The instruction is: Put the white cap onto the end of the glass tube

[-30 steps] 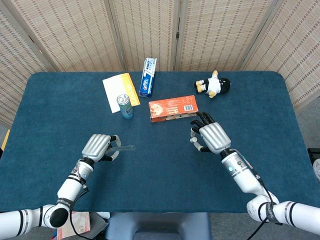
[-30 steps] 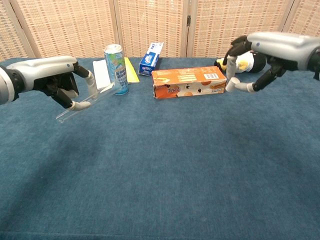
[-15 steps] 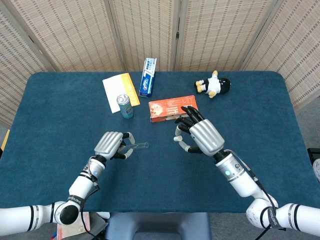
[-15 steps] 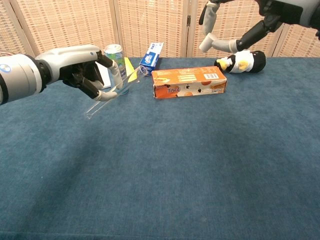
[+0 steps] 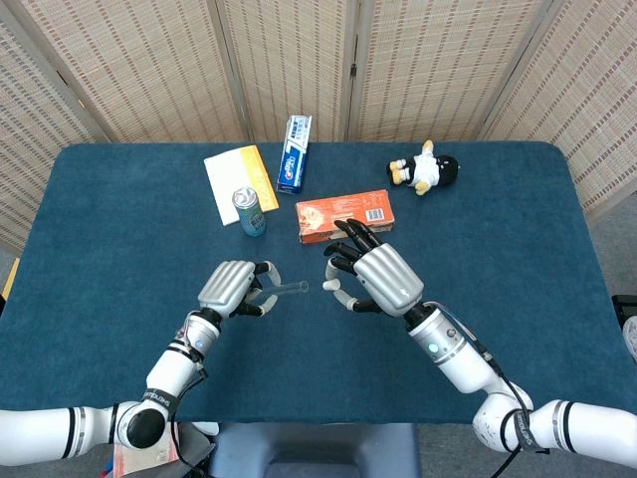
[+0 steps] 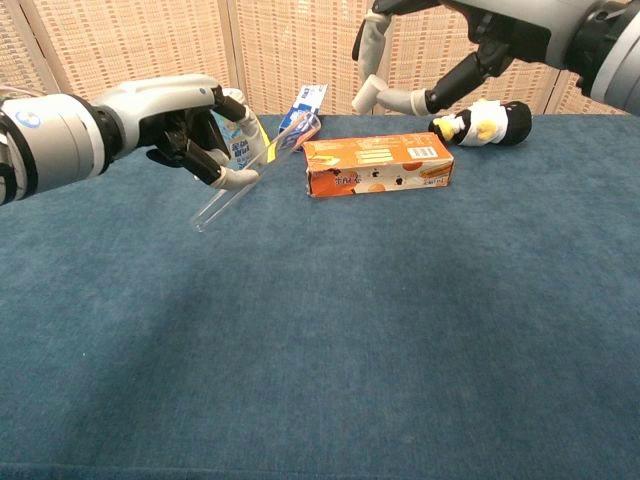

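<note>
We judge the task roughly half done: both parts are lifted and held over the blue cloth-covered table (image 5: 119, 299), but the cap is not yet on the tube.

The left hand (image 5: 231, 288) pinches the clear glass tube (image 6: 255, 167) near its middle, fingers curled round it; the tube slants up and rightward, open end toward the other hand.

The right hand (image 5: 376, 279) holds the small white cap (image 6: 367, 95) between thumb and a finger, other fingers spread. The cap hangs in the air to the right of the tube's end, apart from it, above the orange rectangular carton (image 6: 378, 165).

Against half a second earlier, both hands sit closer to the table's middle; the gap between tube end and cap has shrunk. Left to do: align and push on.
</note>
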